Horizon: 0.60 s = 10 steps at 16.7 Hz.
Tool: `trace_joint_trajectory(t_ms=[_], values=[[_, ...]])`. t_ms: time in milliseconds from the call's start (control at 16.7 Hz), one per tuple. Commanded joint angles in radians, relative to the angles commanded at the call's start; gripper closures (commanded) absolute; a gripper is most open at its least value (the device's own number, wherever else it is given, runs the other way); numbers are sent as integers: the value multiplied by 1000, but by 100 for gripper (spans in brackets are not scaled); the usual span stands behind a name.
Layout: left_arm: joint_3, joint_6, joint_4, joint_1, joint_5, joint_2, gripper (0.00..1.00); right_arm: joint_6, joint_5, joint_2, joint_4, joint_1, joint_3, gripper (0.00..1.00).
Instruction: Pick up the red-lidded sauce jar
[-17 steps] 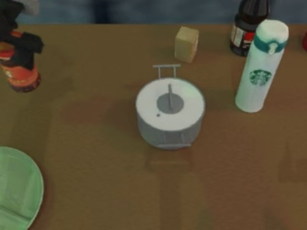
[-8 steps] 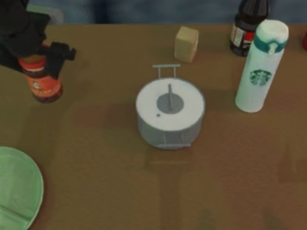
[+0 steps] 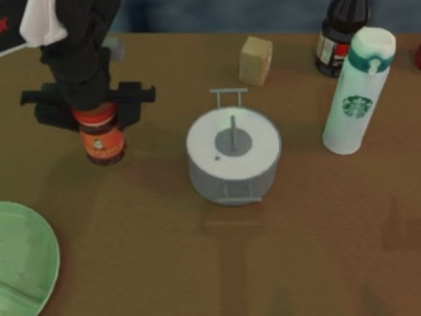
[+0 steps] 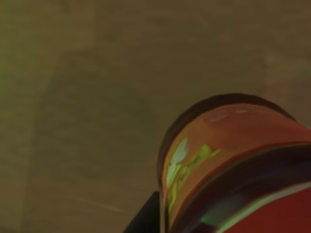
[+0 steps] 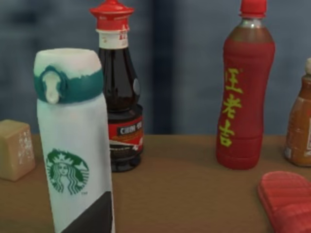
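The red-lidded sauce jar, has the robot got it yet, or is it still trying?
It has it. The left gripper is shut on the red-lidded sauce jar near the top view's left side. The left wrist view shows table under the jar, so it looks lifted. Little is left but holding it up. The right arm is out of the top view.

Probably a rendered kitchen tabletop — brown table (image 3: 316,250) with sauce bottle (image 5: 119,92), green plate (image 3: 23,257), white tumbler (image 3: 358,92).
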Motion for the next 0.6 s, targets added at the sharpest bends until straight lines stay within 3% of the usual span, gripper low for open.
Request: trace_joint_trajectory(t_ms=[360, 600], values=[[-6, -8, 7, -1, -2, 4, 100, 0, 0, 0, 0, 0, 0, 0], [-60, -3, 111, -1, -1, 46, 100, 0, 0, 0, 0, 0, 0, 0]])
